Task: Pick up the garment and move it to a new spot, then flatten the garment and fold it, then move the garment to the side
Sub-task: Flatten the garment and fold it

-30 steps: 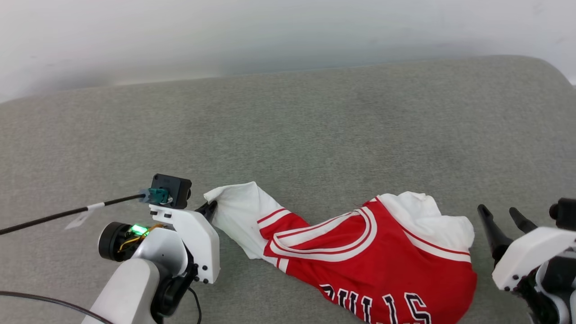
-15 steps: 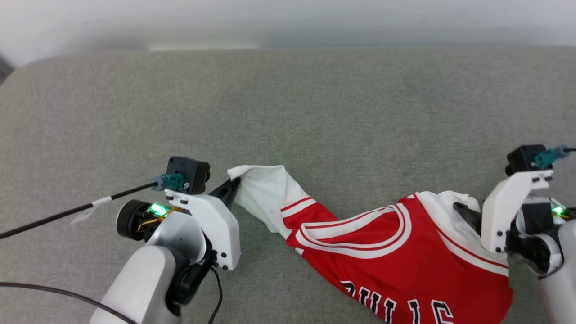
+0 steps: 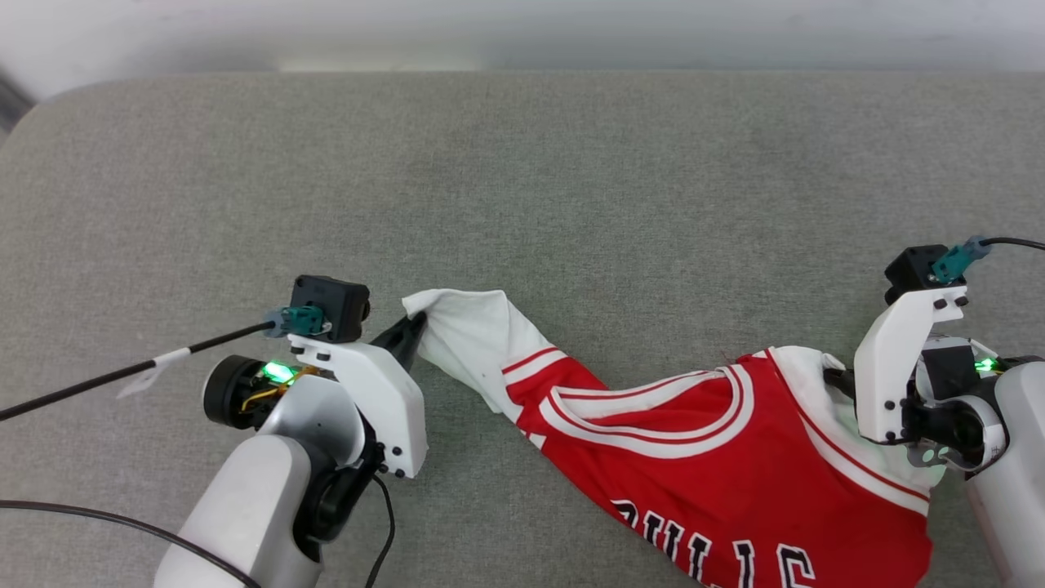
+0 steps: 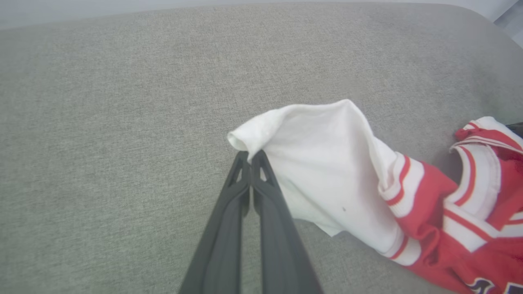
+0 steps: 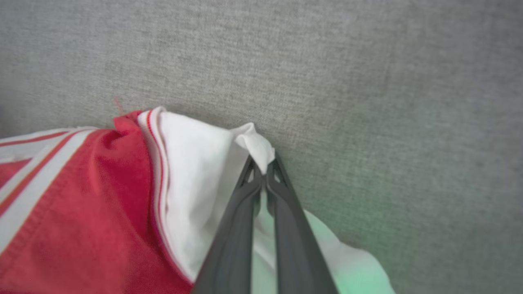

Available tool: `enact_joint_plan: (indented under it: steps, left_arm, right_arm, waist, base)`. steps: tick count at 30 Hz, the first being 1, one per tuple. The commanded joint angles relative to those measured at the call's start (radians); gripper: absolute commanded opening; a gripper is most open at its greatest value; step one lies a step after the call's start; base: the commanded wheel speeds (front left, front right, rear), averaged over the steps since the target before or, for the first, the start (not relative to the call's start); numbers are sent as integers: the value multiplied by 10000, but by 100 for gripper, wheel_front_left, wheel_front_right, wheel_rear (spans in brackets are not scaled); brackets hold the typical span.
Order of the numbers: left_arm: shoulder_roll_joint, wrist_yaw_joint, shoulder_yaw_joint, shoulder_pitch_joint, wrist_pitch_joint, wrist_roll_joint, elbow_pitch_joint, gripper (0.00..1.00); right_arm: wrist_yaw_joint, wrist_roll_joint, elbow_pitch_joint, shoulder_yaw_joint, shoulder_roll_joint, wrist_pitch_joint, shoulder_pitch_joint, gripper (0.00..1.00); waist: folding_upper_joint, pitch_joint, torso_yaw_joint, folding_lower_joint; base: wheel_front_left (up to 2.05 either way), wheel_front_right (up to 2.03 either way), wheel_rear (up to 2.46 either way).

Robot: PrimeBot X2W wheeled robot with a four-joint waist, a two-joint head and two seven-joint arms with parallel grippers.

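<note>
The garment (image 3: 702, 457), a red jersey with white panels and striped trim, lies crumpled on the grey cushion toward the lower right. Its black lettering runs off the bottom edge. My left gripper (image 3: 416, 327) is shut on the garment's white left corner (image 4: 249, 136), fingertips pinching a fold of fabric (image 4: 250, 157). At the jersey's right side my right gripper (image 3: 833, 377) is shut on a white corner (image 5: 255, 145), its tips (image 5: 263, 165) closed on the cloth. Part of the right fingers is hidden behind the white wrist bracket in the head view.
The grey fabric cushion (image 3: 522, 188) stretches wide behind and left of the jersey. Its back edge meets a pale wall (image 3: 522, 33). A black cable (image 3: 122, 376) trails left from my left wrist.
My right arm came in from the lower right to the jersey's right corner and its fingers closed on the cloth. The head camera shifted. The left gripper kept its hold.
</note>
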Motion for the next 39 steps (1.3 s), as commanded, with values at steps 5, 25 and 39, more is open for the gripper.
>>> enact_joint_plan:
  steps: [5, 25, 39]
  left_arm:
    - [175, 106, 276, -140, -289, -37, 87, 0]
    - [673, -327, 1551, -4800, -1739, -225, 3398, 0]
    - [1382, -649, 1844, -10494, -3680, 471, 5654, 0]
  right_arm:
    - [-1, 108, -156, 215, -187, -630, -268, 0]
    - [-1, -459, 1018, 187, -315, -4528, -4524, 0]
    - [-3, -1017, 2124, 302, -243, -6933, -10086, 0]
  waist:
    - [0, -410, -205, 0]
    - [0, -1205, -966, 0]
    - [0, 1612, -1111, 0]
  base:
    - [0, 0, 0]
    - [0, 0, 0]
    - [0, 0, 0]
